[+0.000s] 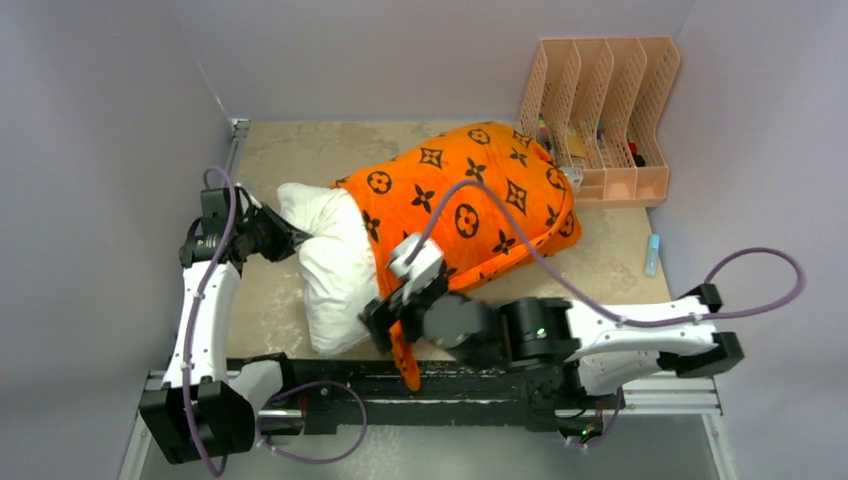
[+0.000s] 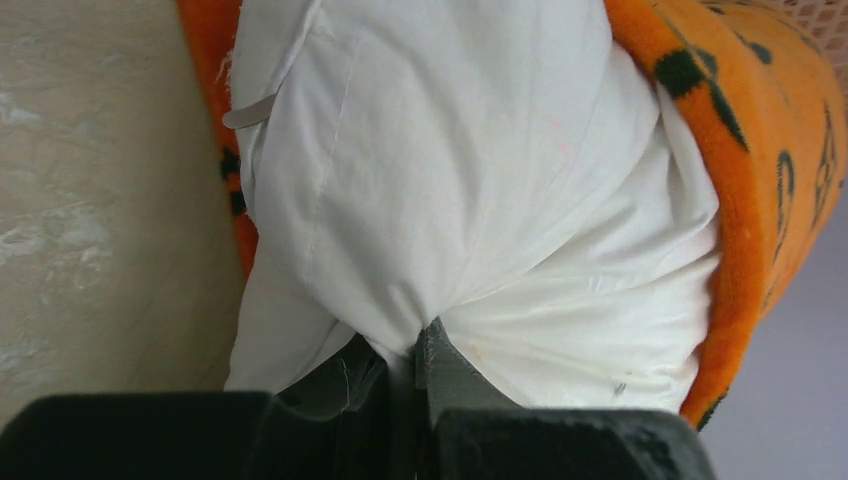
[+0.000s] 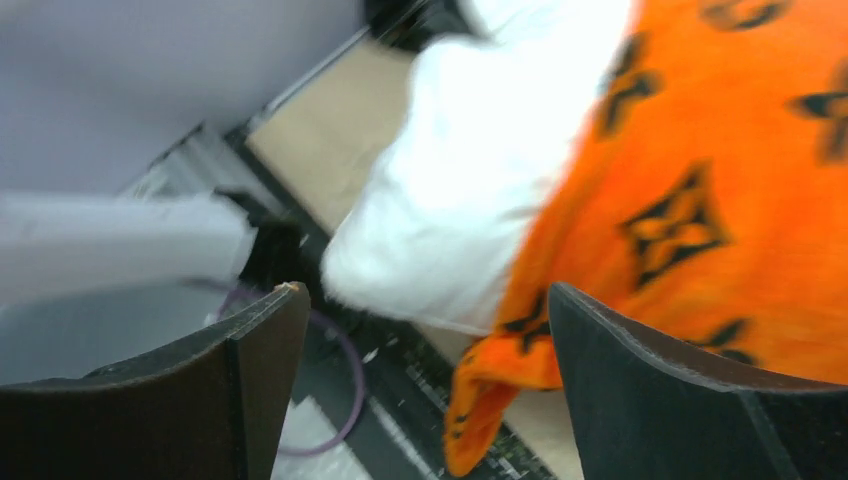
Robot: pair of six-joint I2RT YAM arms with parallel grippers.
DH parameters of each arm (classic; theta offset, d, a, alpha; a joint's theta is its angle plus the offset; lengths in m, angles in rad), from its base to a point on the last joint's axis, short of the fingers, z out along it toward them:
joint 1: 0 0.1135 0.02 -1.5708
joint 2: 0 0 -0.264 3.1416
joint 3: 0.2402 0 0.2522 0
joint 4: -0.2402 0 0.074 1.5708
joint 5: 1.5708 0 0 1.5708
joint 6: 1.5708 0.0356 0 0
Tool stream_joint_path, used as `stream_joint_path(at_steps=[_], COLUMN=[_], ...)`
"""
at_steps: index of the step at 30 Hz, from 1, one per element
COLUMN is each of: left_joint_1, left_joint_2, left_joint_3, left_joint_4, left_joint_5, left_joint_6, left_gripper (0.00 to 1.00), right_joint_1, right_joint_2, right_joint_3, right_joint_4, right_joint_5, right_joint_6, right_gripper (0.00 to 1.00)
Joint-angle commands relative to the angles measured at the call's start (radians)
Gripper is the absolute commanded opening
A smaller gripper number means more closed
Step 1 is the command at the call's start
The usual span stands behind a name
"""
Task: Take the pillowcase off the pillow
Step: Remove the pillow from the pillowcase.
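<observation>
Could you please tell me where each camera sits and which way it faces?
Top external: above, behind the robot, looking down on the table; left arm and right arm show.
Left wrist: rides left arm, faces the pillow, pinched in the shut left tool.
Right wrist: rides right arm, faces the pillowcase past the open right tool.
Shared: all show pillow and pillowcase.

Orange pillowcase point(image 1: 500, 160) half off white pillow point(image 1: 335, 270), left claw point(image 1: 298, 240) at its bare end, between the corners

Orange pillowcase point(image 1: 470, 195) with black motifs covers the far-right part of the puffy white pillow point(image 1: 335, 265); the pillow's near-left end lies bare.
</observation>
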Motion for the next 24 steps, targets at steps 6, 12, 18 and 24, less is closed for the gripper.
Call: stream_joint_path(at_steps=[6,12,18,24], left_joint_1=[0.005,0.006,0.003,-0.002], left_joint_2=[-0.146,-0.226,-0.346,-0.369], left_joint_3=[-0.045,-0.086,-0.205,-0.254], left_joint_4=[-0.127,-0.217,-0.149,-0.087], left_joint_5=[-0.100,-0.249,-0.127,-0.066], left_joint_6=[0.143,0.140,0.110,0.090], left_gripper=[0.58,0.73,0.77,0.74], right_joint_1=[-0.388,-0.424,-0.429,-0.464], right_joint_2=[-0.154,-0.089,0.061,0.257], right_joint_3=[-0.083,-0.070,0.011,0.172], right_joint_4=[-0.101,-0.056,-0.059,-0.133], right_joint_5=[-0.084,-0.278,-0.402,-0.315], right_joint_6=[0.114,0.075,0.042,-0.073], right_gripper=[0.92,0.93,0.92,0.68])
